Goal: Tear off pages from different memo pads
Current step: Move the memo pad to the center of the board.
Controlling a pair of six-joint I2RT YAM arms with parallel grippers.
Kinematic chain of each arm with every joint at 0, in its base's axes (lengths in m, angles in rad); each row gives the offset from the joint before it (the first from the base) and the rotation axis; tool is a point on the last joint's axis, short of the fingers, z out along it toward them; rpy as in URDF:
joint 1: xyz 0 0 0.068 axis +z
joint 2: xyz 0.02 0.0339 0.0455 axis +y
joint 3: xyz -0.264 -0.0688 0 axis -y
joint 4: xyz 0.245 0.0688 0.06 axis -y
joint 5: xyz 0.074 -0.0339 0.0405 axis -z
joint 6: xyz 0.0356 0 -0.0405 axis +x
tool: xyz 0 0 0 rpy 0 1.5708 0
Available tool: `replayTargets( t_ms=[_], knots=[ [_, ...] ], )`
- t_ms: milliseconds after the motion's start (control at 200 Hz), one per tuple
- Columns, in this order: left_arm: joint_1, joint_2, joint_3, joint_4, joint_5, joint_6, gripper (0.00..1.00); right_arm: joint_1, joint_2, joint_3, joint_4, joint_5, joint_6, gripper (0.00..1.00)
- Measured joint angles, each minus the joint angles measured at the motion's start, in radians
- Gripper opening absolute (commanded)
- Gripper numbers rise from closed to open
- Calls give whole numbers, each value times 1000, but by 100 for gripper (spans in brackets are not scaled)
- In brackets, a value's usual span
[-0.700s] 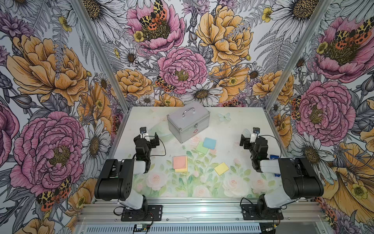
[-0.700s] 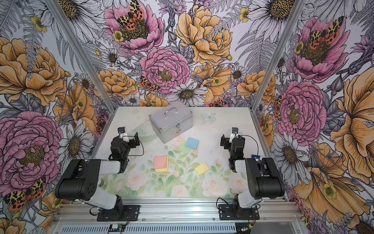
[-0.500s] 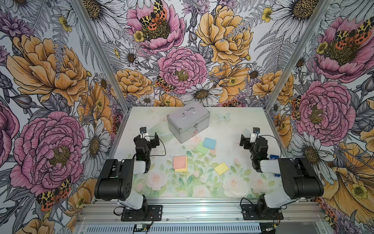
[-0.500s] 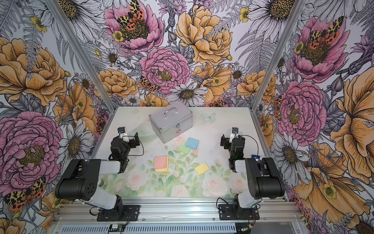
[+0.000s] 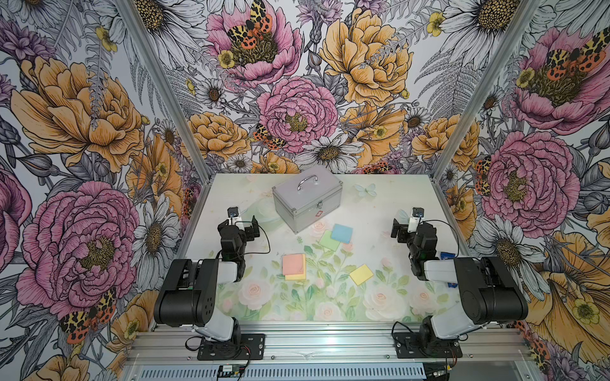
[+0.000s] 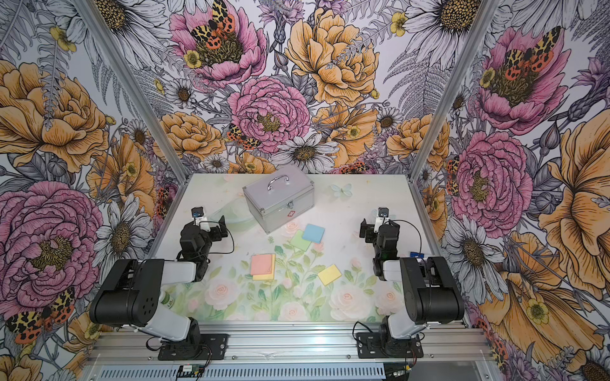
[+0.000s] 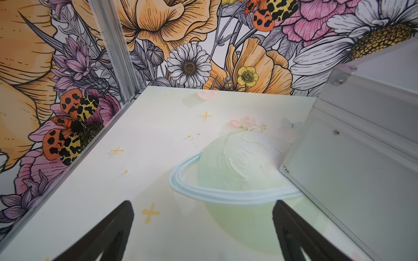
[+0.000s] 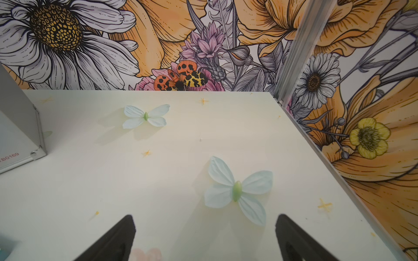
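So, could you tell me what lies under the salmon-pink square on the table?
A yellow square lies under the salmon-pink square, showing only as strips along two edges. The rest is covered, so whether it is a pad or one page cannot be told.

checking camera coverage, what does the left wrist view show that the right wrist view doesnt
Left wrist only: a printed ringed planet by a broad side of the metal case. Right wrist only: two printed butterflies and red lettering on the case's corner. Both: the case, the pale table, and an open, empty pincer: left pincer, right pincer.
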Motion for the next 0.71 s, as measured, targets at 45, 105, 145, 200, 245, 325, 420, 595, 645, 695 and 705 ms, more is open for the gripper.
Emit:
replayTargets(
  t_ms=[45,105,145,200,245,325,420,595,645,695,705],
  knots=[
    [9,0,0,-1,21,-2,99,-3,0,0,0,-3,0,99],
    [23,0,0,-4,34,-4,99,-7,0,0,0,-8,0,99],
    [28,0,0,-7,37,-8,99,-10,0,0,0,-10,2,99],
    [28,0,0,-8,40,-10,99,-18,0,0,0,-18,6,99],
    [28,0,0,-8,44,-11,99,-24,0,0,0,-24,8,99],
    [28,-1,0,-9,45,-12,99,-28,0,0,0,-31,8,99],
    [20,-37,0,-57,31,-18,99,-26,-2,0,-5,-31,8,99],
    [-60,-285,21,-250,-107,-63,99,13,-99,89,-262,40,36,99],
    [-71,-370,44,-335,-157,-140,99,21,-125,152,-344,72,62,99],
    [-67,-446,71,-427,-200,-230,99,29,-148,204,-409,101,90,99],
    [-64,-460,77,-443,-206,-248,99,31,-153,216,-424,109,97,99]
  ],
)
